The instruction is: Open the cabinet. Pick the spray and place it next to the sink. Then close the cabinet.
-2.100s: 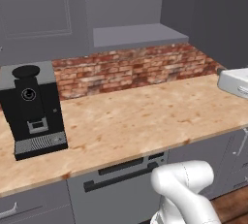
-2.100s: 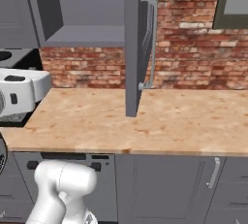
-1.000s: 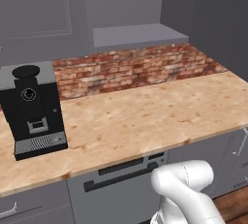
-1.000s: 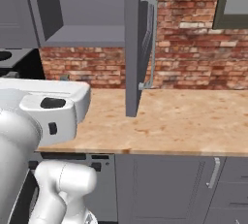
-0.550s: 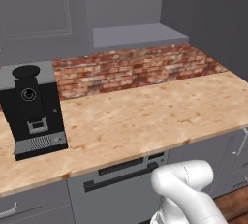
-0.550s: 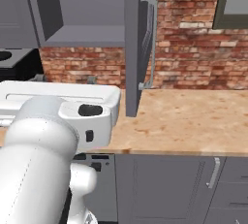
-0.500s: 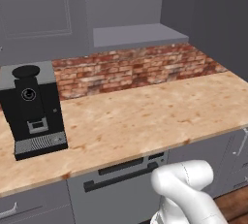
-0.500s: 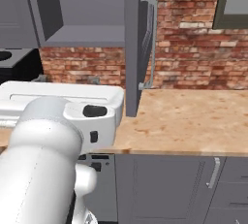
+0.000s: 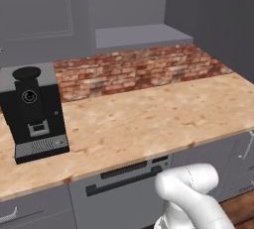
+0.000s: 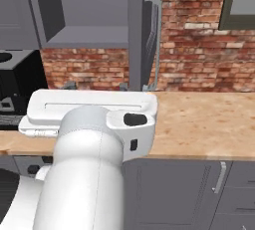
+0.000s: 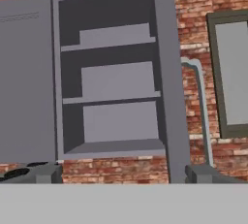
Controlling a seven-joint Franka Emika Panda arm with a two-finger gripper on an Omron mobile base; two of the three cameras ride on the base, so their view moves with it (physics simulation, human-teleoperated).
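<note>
above the worktop (image 9: 149, 119), the cabinet (image 11: 167, 77) stood open, its dark-grey door swung out edge-on toward the camera in the hand view, with the long silver bar handle (image 11: 202, 116) running down its right side. in the right base view the same door (image 10: 135, 30) hung edge-on over the middle of the worktop (image 10: 209, 119), handle (image 10: 156, 40) on its right. the cabinet's inside showed three shelves (image 11: 116, 97) stacked one over another in the hand view, all of them bare grey; i could not make out the spray on any of them, nor anywhere else. a red brick wall (image 11: 203, 19) ran behind the cabinet, and a dark-framed window (image 11: 231, 72) sat to the right of the door. the white arm (image 10: 84, 174) filled the near left of the right base view, its flat hand block (image 10: 89, 107) held level just above the worktop's near edge. a black coffee machine (image 9: 32, 111) stood on the far left of the worktop in the left base view, against the brick. grey drawer fronts (image 9: 124, 183) with silver handles lay below the worktop's near edge. the pincer (image 11: 121, 174) pointed at the open cabinet, its two dark fingertips (image 11: 43, 173) set wide apart, with nothing between them.
</note>
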